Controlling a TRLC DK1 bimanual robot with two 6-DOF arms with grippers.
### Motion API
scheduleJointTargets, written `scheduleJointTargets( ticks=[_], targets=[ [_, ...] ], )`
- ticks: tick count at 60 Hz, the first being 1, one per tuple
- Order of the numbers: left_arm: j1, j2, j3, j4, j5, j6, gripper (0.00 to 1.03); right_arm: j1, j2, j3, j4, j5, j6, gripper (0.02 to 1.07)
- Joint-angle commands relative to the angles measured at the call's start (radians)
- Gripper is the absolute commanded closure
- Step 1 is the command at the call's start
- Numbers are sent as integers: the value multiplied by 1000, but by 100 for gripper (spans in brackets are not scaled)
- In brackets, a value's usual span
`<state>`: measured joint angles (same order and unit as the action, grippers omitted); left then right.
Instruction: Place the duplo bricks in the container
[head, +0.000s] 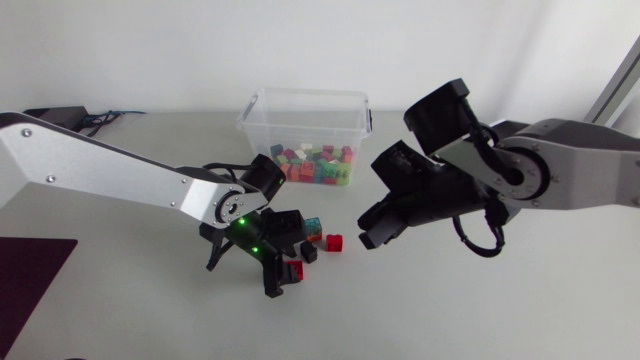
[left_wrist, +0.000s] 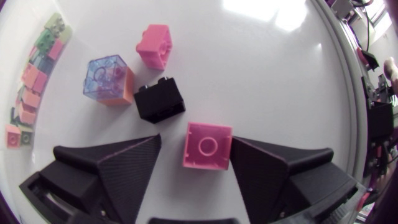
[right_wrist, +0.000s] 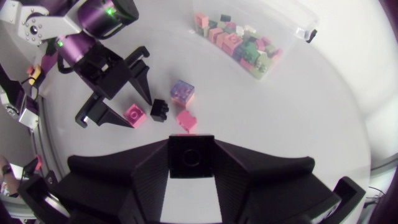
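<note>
My left gripper (left_wrist: 194, 149) stands open over the table with a pink brick (left_wrist: 208, 144) between its fingers. The brick touches one finger, and a gap shows at the other. Just ahead of it lie a black brick (left_wrist: 160, 99), a clear blue brick on an orange one (left_wrist: 107, 79) and another pink brick (left_wrist: 154, 45). My right gripper (right_wrist: 191, 149) hangs above the table, shut on a black brick (right_wrist: 191, 163). In the head view the left gripper (head: 285, 265) is in front of the clear container (head: 258, 110), and the right gripper (head: 375, 232) is to its right.
The container (right_wrist: 298, 25) holds several coloured bricks (head: 318, 165) and stands at the back middle of the table. A dark mat (head: 30, 275) lies at the front left. The loose bricks (head: 334, 241) lie between the two grippers.
</note>
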<state>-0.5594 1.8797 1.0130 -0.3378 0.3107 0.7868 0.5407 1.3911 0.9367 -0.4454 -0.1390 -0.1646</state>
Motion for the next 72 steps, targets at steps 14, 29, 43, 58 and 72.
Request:
scheduleJointTargets(
  ticks=[14,29,43,58,72],
  targets=[
    [29,-34,18,-33,27,15,92,-28,66,126,76,-17,14,72],
    [73,-126,72,-109,33,-11,93,-39,172,212,195,-17,59,72],
    [121,-197,148,-109,54,-115,93,-59,290,313,312,19,97,72],
    [168,-228,203,-102,64,-175,93,-88,413,424,393,45,116,72],
    [184,-212,260,-84,64,-216,93,-113,465,476,471,67,126,72]
  ],
)
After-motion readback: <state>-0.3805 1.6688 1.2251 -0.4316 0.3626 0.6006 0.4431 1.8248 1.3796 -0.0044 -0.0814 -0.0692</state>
